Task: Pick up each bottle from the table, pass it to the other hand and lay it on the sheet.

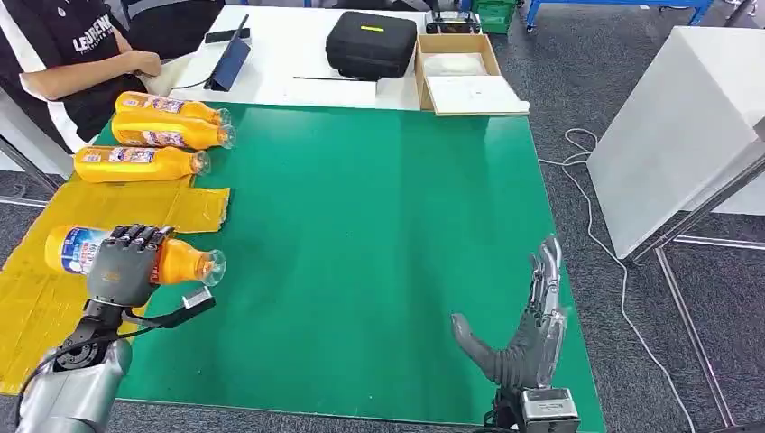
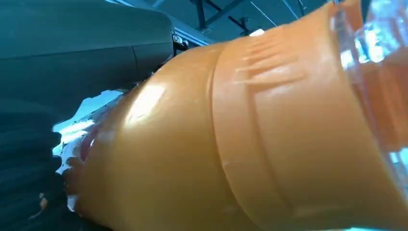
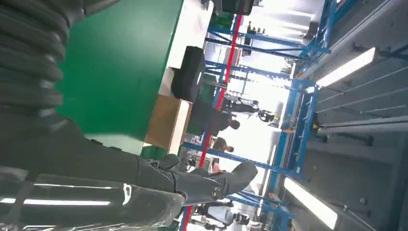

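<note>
Bottle [image 1: 171,260] gripped by left hand [image 1: 124,263] over yellow sheet [image 1: 54,298] (right hand [image 1: 519,334] spread, empty).

My head cam looks down over the counter [image 1: 361,225]; left wrist cam's jammed against the bottle [image 2: 240,144]; right wrist cam looks sideways along the counter.

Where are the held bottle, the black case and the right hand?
held bottle [image 1: 185,263]: head view, orange shoulder.
black case [image 1: 371,43]: head view, lid centre.
right hand [image 1: 528,329]: head view, palm.
</note>
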Controlling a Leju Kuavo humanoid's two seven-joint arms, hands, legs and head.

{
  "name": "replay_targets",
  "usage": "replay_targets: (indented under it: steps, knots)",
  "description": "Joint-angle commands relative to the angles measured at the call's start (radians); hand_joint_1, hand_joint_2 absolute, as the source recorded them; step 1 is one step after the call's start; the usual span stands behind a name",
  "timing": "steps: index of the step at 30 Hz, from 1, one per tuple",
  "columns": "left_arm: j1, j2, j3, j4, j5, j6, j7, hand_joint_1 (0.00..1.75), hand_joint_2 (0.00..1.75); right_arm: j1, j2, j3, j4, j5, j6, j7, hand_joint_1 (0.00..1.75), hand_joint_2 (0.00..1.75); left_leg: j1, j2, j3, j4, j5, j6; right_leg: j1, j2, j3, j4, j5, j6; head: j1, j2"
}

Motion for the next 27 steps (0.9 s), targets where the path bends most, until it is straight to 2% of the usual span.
replay_targets:
  steps: [1, 3, 4, 6, 8, 10, 12, 15, 17, 18, 20, 27]
  knots:
    - [-0.033, 0.009, 0.029, 0.064, -0.005, 0.003, 0.003, 1.75, 1.75, -0.007, -0.033, 0.015, 0.001, -0.004, -0.002, 0.000, 0.00, 1.75, 0.000, -0.001, 0.003, 0.000, -0.001, -0.001, 0.001, -0.002, 0.004, 0.000, -0.001, -0.002, 0.000, 0.000]
    - [-0.033, 0.009, 0.029, 0.064, -0.005, 0.003, 0.003, 1.75, 1.75, -0.007, -0.033, 0.015, 0.001, -0.004, -0.002, 0.000, 0.00, 1.75, 0.000, -0.001, 0.002, -0.001, 0.000, -0.001, 0.000, -0.001, 0.002, 0.000, -0.001, -0.001, 0.000, 0.000]
    - [-0.033, 0.009, 0.029, 0.064, -0.005, 0.003, 0.003, 1.75, 1.75, -0.007, -0.033, 0.015, 0.001, -0.004, -0.002, 0.000, 0.00, 1.75, 0.000, -0.001, 0.006, 0.000, -0.002, -0.002, 0.001, -0.003, 0.006, 0.000, -0.003, -0.003, 0.000, 0.000]
    - [-0.040, 0.087, -0.098, 0.136, -0.011, 0.003, 0.138, 1.75, 1.75, 0.007, -0.047, 0.024, -0.004, -0.004, -0.021, 0.000, 0.00, 1.75, 0.001, -0.001, 0.004, 0.000, -0.001, -0.001, 0.001, -0.002, 0.005, 0.000, -0.002, -0.002, 0.000, 0.000]
    - [-0.030, 0.149, -0.132, 0.201, -0.011, 0.003, 0.210, 1.75, 1.75, 0.028, -0.070, 0.039, -0.009, -0.008, -0.043, 0.000, 0.00, 1.75, 0.000, -0.001, 0.005, 0.000, -0.002, -0.002, 0.001, -0.002, 0.005, 0.000, -0.002, -0.003, 0.000, 0.000]
    - [-0.010, 0.163, -0.054, 0.251, 0.006, 0.003, 0.205, 1.75, 1.75, 0.041, -0.093, 0.057, -0.007, -0.016, -0.058, 0.000, 0.00, 1.75, 0.001, 0.002, 0.005, -0.001, -0.002, -0.001, 0.001, 0.001, 0.004, -0.001, -0.001, -0.002, 0.000, 0.000]
    - [-0.007, 0.157, 0.020, 0.288, 0.018, 0.003, 0.175, 1.75, 1.75, 0.044, -0.106, 0.069, 0.001, -0.024, -0.063, 0.000, 0.00, 1.75, 0.000, 0.003, 0.006, -0.001, -0.002, -0.001, 0.001, 0.002, 0.005, -0.001, -0.001, -0.002, 0.000, 0.000]
    - [-0.014, 0.152, 0.034, 0.338, 0.000, 0.003, 0.188, 1.75, 1.75, 0.040, -0.113, 0.077, 0.014, -0.024, -0.062, 0.000, 0.00, 1.75, 0.000, 0.004, 0.008, -0.001, -0.003, -0.002, 0.001, 0.002, 0.007, -0.001, -0.002, -0.003, 0.000, 0.000]
    - [-0.031, 0.143, 0.036, 0.374, -0.007, 0.003, 0.189, 1.75, 1.75, 0.034, -0.116, 0.084, 0.025, -0.024, -0.058, 0.000, 0.00, 1.75, 0.000, 0.001, 0.004, -0.001, -0.001, -0.001, 0.000, 0.000, 0.003, -0.001, -0.001, -0.002, 0.000, 0.000]
    - [-0.033, 0.156, -0.031, 0.409, 0.052, 0.002, 0.221, 1.75, 1.75, 0.012, -0.133, 0.122, 0.053, -0.038, -0.074, 0.000, 0.00, 1.75, 0.000, 0.000, 0.003, -0.001, -0.001, -0.001, 0.000, -0.002, 0.003, -0.001, -0.001, -0.002, 0.000, 0.000]
    - [-0.025, 0.138, -0.035, 0.401, 0.020, 0.003, 0.244, 1.75, 1.75, 0.015, -0.134, 0.129, 0.057, -0.030, -0.080, 0.000, 0.00, 1.75, 0.000, -0.001, 0.003, -0.002, -0.001, -0.001, 0.000, -0.001, 0.002, -0.001, -0.001, -0.001, 0.000, 0.000]
    - [-0.035, 0.110, 0.065, 0.479, 0.009, 0.003, 0.246, 1.75, 1.75, 0.004, -0.148, 0.172, 0.061, -0.049, -0.092, 0.000, 0.00, 1.75, -0.001, 0.001, 0.006, -0.002, -0.001, -0.002, -0.001, 0.000, 0.006, -0.002, -0.001, -0.002, 0.000, 0.000]
